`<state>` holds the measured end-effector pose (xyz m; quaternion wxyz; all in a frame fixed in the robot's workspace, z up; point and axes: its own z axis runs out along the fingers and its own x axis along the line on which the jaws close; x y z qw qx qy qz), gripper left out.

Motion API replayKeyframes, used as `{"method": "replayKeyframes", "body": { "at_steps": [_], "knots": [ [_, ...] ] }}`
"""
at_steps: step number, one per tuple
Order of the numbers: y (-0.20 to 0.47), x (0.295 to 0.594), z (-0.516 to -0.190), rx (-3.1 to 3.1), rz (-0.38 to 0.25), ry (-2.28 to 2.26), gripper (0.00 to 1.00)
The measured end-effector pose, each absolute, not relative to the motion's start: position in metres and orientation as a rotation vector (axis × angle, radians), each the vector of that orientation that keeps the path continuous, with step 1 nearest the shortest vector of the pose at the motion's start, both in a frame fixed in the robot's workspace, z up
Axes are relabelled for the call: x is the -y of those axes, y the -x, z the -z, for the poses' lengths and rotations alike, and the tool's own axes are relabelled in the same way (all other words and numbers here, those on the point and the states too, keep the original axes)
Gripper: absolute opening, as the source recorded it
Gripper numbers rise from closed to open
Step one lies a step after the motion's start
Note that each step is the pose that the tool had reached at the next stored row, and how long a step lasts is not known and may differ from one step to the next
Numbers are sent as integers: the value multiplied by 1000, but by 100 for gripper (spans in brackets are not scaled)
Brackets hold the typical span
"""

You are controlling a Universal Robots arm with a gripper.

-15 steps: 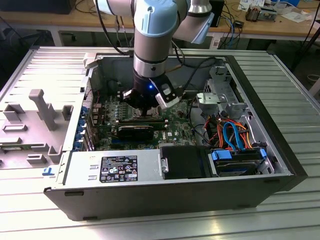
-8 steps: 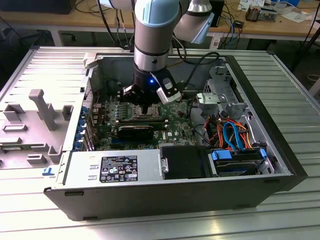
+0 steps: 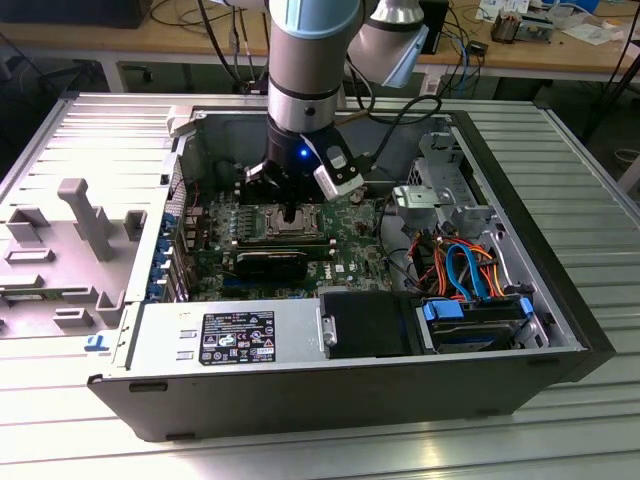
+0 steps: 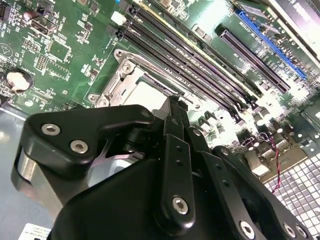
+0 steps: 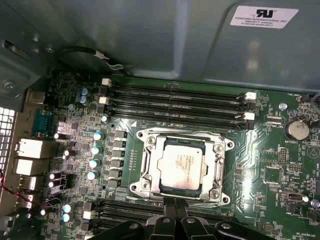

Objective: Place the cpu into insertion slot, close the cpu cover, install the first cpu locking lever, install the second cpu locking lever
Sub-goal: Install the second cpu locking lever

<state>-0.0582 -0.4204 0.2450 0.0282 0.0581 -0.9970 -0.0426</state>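
The cpu [image 5: 181, 165], a silver-grey square chip, lies flat in the insertion slot [image 5: 143, 186] on the green board. The cpu cover [image 5: 149, 162], a thin silver frame, lies down around the chip's edges. A thin metal lever rod [image 5: 182, 131] runs along the socket side that faces the memory slots. My gripper [image 5: 173, 201] is shut, its black fingertips pressed together at the opposite edge of the socket. In the second wrist view the gripper [image 4: 174, 100] hides part of the cpu [image 4: 149, 94]. In the exterior view the gripper [image 3: 290, 213] stands straight down over the socket [image 3: 285, 225].
Long black memory slots [image 5: 175, 102] flank the socket on two sides. Capacitors [image 5: 95, 150] and rear port blocks [image 5: 32, 150] stand nearby. The case wall [image 3: 200, 130], a power supply [image 3: 230, 335], a drive cage with coloured cables [image 3: 470, 270] and a black module [image 3: 265, 262] surround the board.
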Motion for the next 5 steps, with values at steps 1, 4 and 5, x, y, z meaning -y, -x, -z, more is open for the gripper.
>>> {"method": "replayKeyframes", "body": {
  "at_steps": [1, 4, 5],
  "knots": [
    [58, 420, -245, 3077, 132, -180, 11],
    [58, 420, -245, 3077, 133, -180, 11],
    [58, 420, -245, 3077, 133, -180, 11]
  ]
}}
